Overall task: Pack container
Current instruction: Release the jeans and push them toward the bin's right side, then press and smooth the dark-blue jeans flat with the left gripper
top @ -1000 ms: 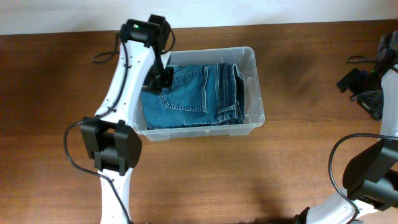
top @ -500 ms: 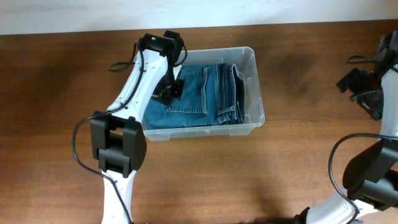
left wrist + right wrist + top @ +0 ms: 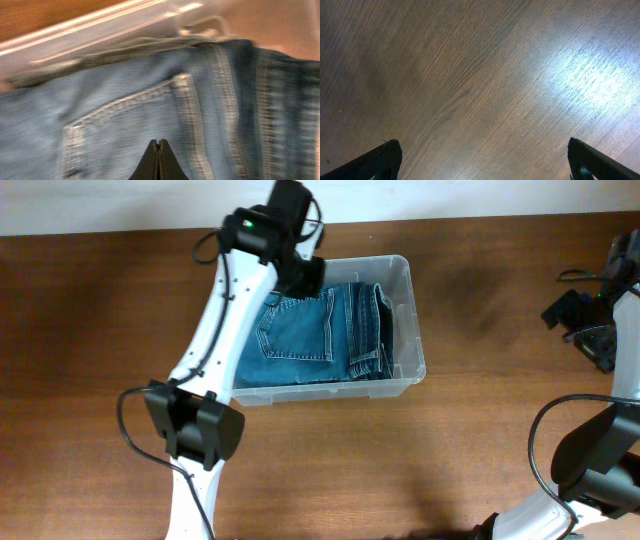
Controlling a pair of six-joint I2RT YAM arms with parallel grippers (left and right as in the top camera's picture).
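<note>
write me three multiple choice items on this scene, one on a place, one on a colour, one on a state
1. Where are the jeans relative to the container?
A beside it
B inside it
C under it

2. What colour are the jeans?
A black
B blue
C red

3. How is the right gripper?
A shut on the jeans
B shut on nothing
C open over the table

Key:
1 B, the overhead view shows them folded within its walls.
2 B, the denim is blue in the overhead and left wrist views.
3 C, the right wrist view shows its fingers wide apart with only wood between.
</note>
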